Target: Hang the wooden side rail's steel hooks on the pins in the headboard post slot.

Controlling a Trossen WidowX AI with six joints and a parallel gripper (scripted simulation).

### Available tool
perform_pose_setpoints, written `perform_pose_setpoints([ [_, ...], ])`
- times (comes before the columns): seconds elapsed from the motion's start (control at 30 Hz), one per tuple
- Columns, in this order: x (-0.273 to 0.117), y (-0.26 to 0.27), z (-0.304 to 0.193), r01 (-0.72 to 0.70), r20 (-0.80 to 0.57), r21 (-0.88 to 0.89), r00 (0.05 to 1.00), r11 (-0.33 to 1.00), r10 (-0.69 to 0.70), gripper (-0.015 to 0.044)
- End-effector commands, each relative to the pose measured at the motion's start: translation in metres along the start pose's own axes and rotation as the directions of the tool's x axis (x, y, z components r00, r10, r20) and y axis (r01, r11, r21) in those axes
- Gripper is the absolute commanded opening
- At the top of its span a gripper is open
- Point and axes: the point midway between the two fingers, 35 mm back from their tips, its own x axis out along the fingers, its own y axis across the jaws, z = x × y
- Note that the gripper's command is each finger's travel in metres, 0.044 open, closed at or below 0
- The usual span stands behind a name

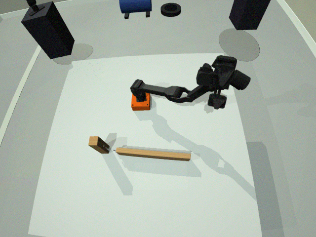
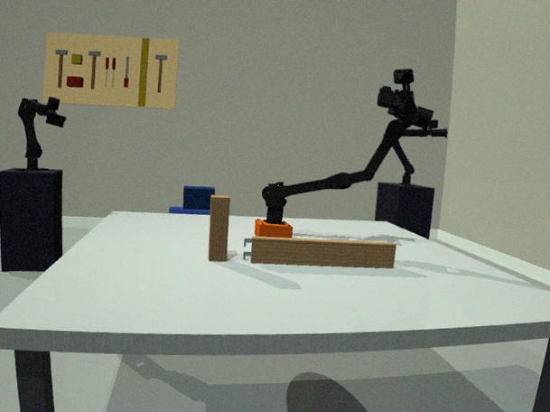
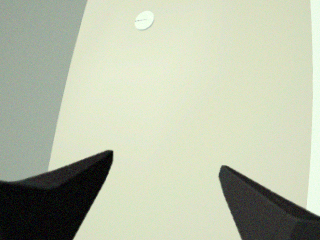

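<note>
The wooden side rail (image 1: 153,154) (image 2: 321,253) stands on its narrow edge on the table. Two steel hooks, the upper (image 2: 246,242) and the lower (image 2: 246,255), stick out of its left end towards the post, with a gap between. The headboard post (image 1: 94,141) (image 2: 218,229) stands upright left of the rail. Its slot side faces the rail; small bright pins (image 1: 104,147) show there. My gripper (image 3: 167,163) is open and empty, its fingers wide apart. It is high above the table, up and to the right of the rail, far from rail and post, and faces a wall.
The orange arm base (image 1: 140,105) (image 2: 272,230) sits behind the rail. My arm stretches right from it. Dark pedestals (image 1: 48,30) (image 1: 249,15), a blue cylinder (image 1: 135,5) and a black ring (image 1: 171,14) are beyond the table (image 2: 279,311). A pale disc (image 3: 144,20) is on the wall.
</note>
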Motion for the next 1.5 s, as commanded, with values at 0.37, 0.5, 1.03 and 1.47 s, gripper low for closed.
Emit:
perform_pose_setpoints([
  [0.37,-0.034,0.107,0.074,-0.044,-0.084,0.597,0.989,0.801,0.118,0.0440],
  [0.5,-0.041,0.138,0.112,-0.026,-0.096,0.778,0.983,0.628,0.159,0.0440],
  [1.03,-0.033,0.185,0.292,0.116,-0.040,0.946,0.968,-0.302,0.248,0.0440],
  [1.47,0.004,0.128,0.420,0.127,0.058,0.525,0.981,-0.841,0.184,0.0440],
])
